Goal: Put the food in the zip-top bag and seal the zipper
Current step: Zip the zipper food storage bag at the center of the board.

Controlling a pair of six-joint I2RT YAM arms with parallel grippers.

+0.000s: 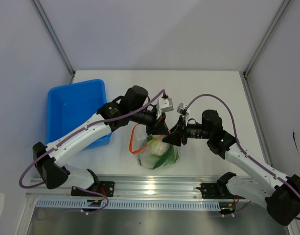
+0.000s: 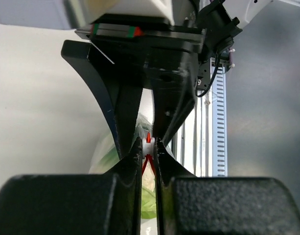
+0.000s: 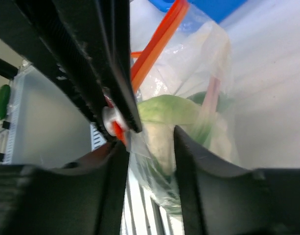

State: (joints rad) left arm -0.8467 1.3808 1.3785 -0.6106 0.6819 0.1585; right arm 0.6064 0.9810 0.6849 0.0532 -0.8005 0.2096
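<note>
Left gripper [image 2: 149,149]: clamped on zipper [image 3: 154,46]. Right gripper [image 3: 150,139]: fingers set apart, bag [image 1: 157,157] between them. Food [image 3: 164,110]: contained in bag, which is stood on table [image 1: 213,93], right of bin [image 1: 74,112].

Above zip-top bag [image 1: 157,155]: left gripper [image 1: 157,130] and right gripper [image 1: 175,138] crowd together, blocking top. Left of bag: blue bin [image 1: 74,110]. Behind and right of bag: open table [image 1: 213,88].
</note>
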